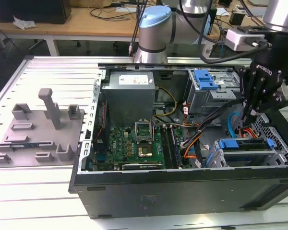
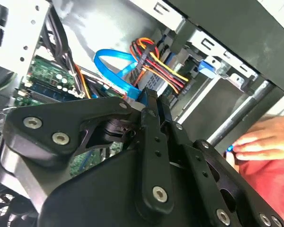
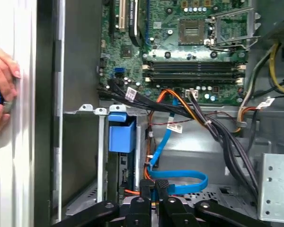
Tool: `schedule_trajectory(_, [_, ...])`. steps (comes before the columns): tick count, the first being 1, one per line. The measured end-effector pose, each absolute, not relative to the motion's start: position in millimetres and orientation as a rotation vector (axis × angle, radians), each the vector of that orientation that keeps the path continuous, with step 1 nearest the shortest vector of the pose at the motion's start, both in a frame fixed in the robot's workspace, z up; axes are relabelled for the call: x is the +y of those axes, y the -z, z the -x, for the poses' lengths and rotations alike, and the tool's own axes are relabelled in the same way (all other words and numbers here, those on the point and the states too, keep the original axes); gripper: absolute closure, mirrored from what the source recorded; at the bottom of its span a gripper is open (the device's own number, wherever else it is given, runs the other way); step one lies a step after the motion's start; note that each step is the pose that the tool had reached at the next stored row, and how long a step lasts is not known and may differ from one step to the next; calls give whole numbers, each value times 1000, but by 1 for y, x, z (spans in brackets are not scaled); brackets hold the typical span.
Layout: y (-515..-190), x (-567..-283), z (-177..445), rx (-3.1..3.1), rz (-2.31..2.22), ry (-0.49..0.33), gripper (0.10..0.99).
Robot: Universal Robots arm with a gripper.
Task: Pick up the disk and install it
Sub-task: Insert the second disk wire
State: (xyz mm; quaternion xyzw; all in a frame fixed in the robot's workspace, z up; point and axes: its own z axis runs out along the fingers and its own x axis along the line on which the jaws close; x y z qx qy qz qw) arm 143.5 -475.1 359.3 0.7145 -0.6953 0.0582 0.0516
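1. The gripper (image 3: 155, 187) has its two black fingers (image 3: 146, 189) nearly closed, most likely with something thin between them.
2. The fingertips hang just above a looped blue cable (image 3: 180, 182) and close to a bundle of orange, red and yellow wires (image 2: 156, 61).
3. In the exterior view the gripper (image 1: 246, 117) reaches down into the open case (image 1: 182, 191) on that view's right, above the drive cage (image 1: 281, 155).
4. The disk (image 1: 245, 155) appears to lie in that cage, silver body under a blue frame. The angle is shallow, so I cannot say whether it is fully seated.
5. A person's hand (image 3: 0, 80) is over the table beside the case, holding something small and blue.
6. Judgement: the work stands at a grasp step, with something thin, perhaps a cable end, just gripped.
7. Any further move here calls for care around the cables crowding the fingertips.
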Motion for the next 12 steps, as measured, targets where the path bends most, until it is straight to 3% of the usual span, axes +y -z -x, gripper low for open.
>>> schedule_trajectory(12, [-359, -505, -144, -2171, -2229, -69, 925])
